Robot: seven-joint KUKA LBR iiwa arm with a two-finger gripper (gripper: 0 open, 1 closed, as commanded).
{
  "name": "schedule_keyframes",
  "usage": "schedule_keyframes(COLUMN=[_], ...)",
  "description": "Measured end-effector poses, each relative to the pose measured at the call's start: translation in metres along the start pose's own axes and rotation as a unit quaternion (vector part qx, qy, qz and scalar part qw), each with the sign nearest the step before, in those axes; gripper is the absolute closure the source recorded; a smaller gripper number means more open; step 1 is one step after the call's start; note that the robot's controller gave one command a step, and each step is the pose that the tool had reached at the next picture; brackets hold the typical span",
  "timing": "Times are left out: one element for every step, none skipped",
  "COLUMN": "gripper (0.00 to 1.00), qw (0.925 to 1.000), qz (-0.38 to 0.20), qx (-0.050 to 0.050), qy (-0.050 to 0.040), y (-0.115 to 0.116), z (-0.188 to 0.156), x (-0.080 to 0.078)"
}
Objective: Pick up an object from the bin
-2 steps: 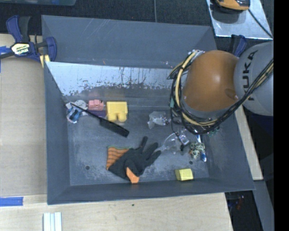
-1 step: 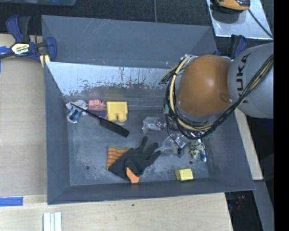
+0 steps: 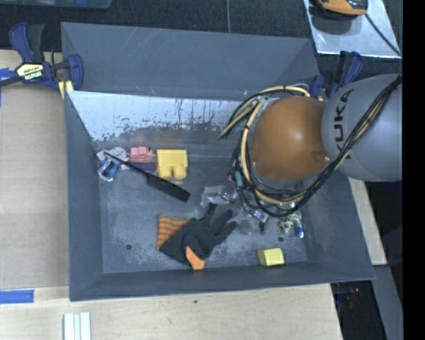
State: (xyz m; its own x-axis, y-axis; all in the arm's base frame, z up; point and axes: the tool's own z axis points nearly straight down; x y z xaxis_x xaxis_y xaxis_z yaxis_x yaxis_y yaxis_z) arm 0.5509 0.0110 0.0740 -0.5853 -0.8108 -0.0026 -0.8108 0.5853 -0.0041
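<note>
From where I stand, the arm (image 3: 368, 129) comes in from 3 o'clock, and its orange-covered wrist hangs low over the bin (image 3: 85, 211). The gripper (image 3: 225, 204) sits just right of the floor's centre. The wrist and its cables hide much of it, so I cannot tell whether the jaws are wide or narrow, and I see nothing between them.

The nearest thing is the glove (image 3: 195, 241), a crumpled black piece with an orange ribbed cuff and an orange tip. It lies at 6 o'clock on the floor, and its black upper end runs toward 2 o'clock, right up under the gripper.

I judge it light, soft and limp. It should fold and bunch when pinched rather than slip, and it cannot break. Its dangling ends may drag on neighbouring things. The best hold looks like a raised fold in that black upper end, or the thick bunched middle. The flat cuff against the floor offers less to pinch.

A small yellow cube (image 3: 271, 257) lies apart at 5 o'clock. A yellow block (image 3: 172, 163) sits at 11 o'clock with a pink block (image 3: 142, 154) just beside it. A black-handled brush (image 3: 163, 185) runs below them, from 10 o'clock in toward the centre.
</note>
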Motion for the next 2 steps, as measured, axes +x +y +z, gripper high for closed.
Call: schedule_keyframes(gripper=[1.0, 1.0], qw=[0.9982, 0.9982], qz=[-0.06, -0.06], qx=[0.0, 0.0], qy=[-0.0019, -0.002], y=[0.005, 0.0051], z=[0.0026, 0.0015], x=[-0.0098, -0.0097])
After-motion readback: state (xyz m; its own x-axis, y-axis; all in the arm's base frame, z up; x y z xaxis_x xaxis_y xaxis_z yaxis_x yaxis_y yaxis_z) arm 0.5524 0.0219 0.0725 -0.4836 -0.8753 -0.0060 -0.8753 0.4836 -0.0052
